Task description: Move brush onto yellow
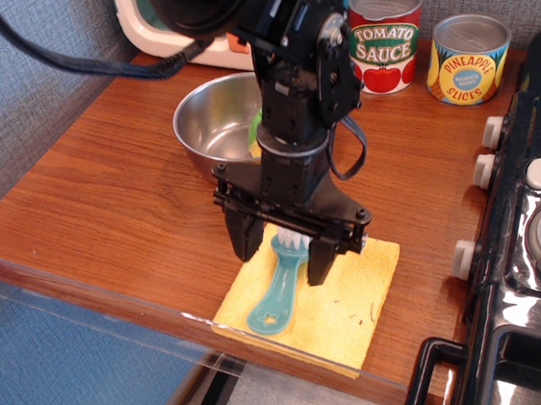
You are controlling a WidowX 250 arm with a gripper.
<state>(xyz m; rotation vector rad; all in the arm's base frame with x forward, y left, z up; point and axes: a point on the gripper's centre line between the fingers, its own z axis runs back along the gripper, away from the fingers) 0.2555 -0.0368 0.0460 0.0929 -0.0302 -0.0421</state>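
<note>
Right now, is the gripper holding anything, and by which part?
It cannot be told: the open gripper straddles the bristle end of the brush, which lies on the yellow pad.

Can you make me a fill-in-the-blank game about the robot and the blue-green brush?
1. The brush is lying on a pad coloured ____.
2. The hole in the brush's handle has the shape of a ____.
3. The can with the red label says "Tomato ____".
4. Behind the gripper stands a shiny metal ____.

Missing words: yellow, star, Sauce, bowl
</note>
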